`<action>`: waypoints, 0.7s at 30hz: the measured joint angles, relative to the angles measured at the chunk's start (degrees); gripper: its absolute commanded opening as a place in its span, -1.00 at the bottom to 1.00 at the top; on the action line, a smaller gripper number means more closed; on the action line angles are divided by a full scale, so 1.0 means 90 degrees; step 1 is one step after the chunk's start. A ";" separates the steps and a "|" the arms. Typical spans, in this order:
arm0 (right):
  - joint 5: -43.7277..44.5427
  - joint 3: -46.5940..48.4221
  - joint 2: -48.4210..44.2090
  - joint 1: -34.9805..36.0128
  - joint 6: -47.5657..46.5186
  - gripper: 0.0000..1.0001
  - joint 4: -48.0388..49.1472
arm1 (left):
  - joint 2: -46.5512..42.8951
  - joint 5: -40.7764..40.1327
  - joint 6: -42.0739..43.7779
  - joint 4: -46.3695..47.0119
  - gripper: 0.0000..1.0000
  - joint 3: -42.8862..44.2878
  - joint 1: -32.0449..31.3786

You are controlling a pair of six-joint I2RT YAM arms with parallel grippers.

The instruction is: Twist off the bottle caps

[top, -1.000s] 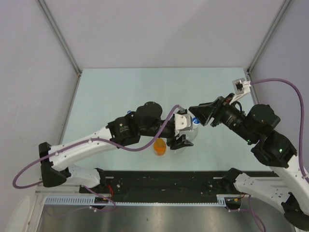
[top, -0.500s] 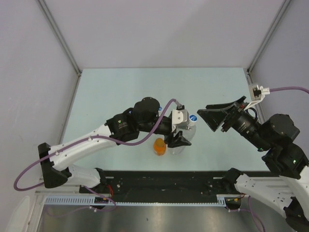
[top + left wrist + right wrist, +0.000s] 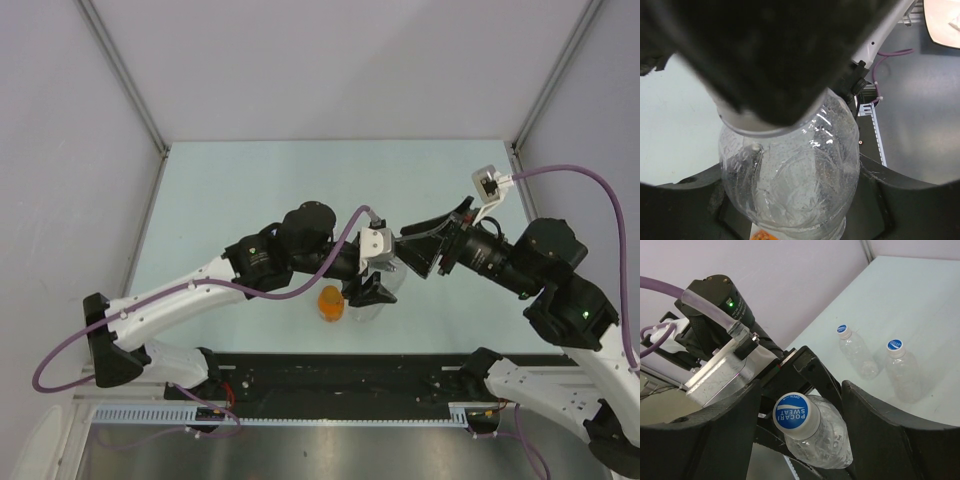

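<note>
My left gripper [image 3: 377,283] is shut on a clear bottle [image 3: 383,296] and holds it tilted above the table's near edge. The bottle fills the left wrist view [image 3: 790,185] between my jaws. Its blue cap with white lettering [image 3: 792,413] points at my right gripper [image 3: 801,390]. That gripper is open, with one finger on each side of the cap and apart from it. In the top view my right gripper [image 3: 415,250] covers the cap. An orange bottle with an orange cap [image 3: 331,302] stands just left of the held bottle.
Two more clear bottles with blue caps [image 3: 842,329] [image 3: 894,344] stand on the pale table [image 3: 300,180] beyond the left arm. Grey walls enclose the table on the left, far and right sides. A black rail [image 3: 340,372] runs along the near edge.
My right gripper drew back to the right half a second ago and has now moved left again, over the cap. The left gripper has kept hold of the bottle with little movement.
</note>
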 measured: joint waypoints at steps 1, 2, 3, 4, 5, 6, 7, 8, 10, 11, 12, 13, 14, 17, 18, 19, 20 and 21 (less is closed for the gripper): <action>-0.0041 0.0000 0.0000 0.0002 -0.0007 0.38 -0.0010 | 0.0000 0.0015 0.0002 -0.0002 -1.00 0.0000 0.0002; -0.0083 0.0000 0.0000 0.0005 -0.0024 0.38 -0.0015 | 0.0002 0.0027 0.0000 -0.0002 -1.00 0.0000 0.0005; -0.0124 0.0000 -0.0002 0.0005 -0.0032 0.38 -0.0022 | 0.0002 0.0036 0.0000 0.0000 -1.00 0.0000 0.0005; -0.0155 0.0000 -0.0010 0.0007 -0.0051 0.36 -0.0029 | 0.0002 0.0039 -0.0002 0.0000 -1.00 0.0000 0.0007; -0.0182 0.0000 -0.0017 0.0007 -0.0070 0.34 -0.0032 | 0.0002 0.0039 -0.0002 0.0000 -0.99 0.0000 0.0012; -0.0214 0.0000 -0.0027 0.0010 -0.0102 0.33 -0.0039 | 0.0002 0.0041 -0.0007 -0.0002 -1.00 0.0000 0.0017; -0.0243 0.0000 -0.0032 0.0012 -0.0126 0.28 -0.0053 | 0.0005 0.0041 -0.0012 -0.0002 -1.00 0.0000 0.0017; -0.0262 0.0000 -0.0032 0.0012 -0.0148 0.26 -0.0066 | 0.0007 0.0039 -0.0029 -0.0002 -1.00 0.0000 0.0022; -0.0291 0.0000 -0.0032 0.0019 -0.0185 0.22 -0.0085 | 0.0007 0.0041 -0.0046 0.0000 -1.00 0.0000 0.0024; -0.0308 0.0000 -0.0032 0.0024 -0.0199 0.22 -0.0109 | 0.0007 0.0044 -0.0049 0.0000 -0.99 0.0000 0.0029; -0.0318 0.0000 -0.0032 0.0024 -0.0226 0.22 -0.0138 | 0.0007 0.0051 -0.0051 0.0002 -1.00 0.0000 0.0029; -0.0325 0.0000 -0.0032 0.0024 -0.0248 0.19 -0.0170 | 0.0007 0.0061 -0.0051 0.0002 -1.00 0.0000 0.0034; -0.0325 0.0000 -0.0032 0.0029 -0.0272 0.17 -0.0202 | 0.0007 0.0068 -0.0056 0.0002 -1.00 0.0000 0.0034; -0.0323 0.0000 -0.0019 0.0041 -0.0340 0.03 -0.0318 | 0.0007 0.0085 -0.0100 0.0005 -1.00 0.0000 0.0041; -0.0323 0.0000 -0.0012 0.0044 -0.0364 -0.02 -0.0355 | 0.0007 0.0085 -0.0102 0.0005 -1.00 0.0000 0.0041; -0.0313 0.0000 0.0002 0.0044 -0.0389 -0.12 -0.0389 | 0.0007 0.0085 -0.0104 0.0005 -1.00 0.0000 0.0044; -0.0304 0.0000 0.0015 0.0044 -0.0389 -0.18 -0.0413 | 0.0007 0.0083 -0.0117 0.0002 -0.98 0.0000 0.0046; -0.0311 0.0000 0.0022 0.0044 -0.0393 -0.23 -0.0410 | 0.0007 0.0075 -0.0143 -0.0012 -0.92 0.0000 0.0046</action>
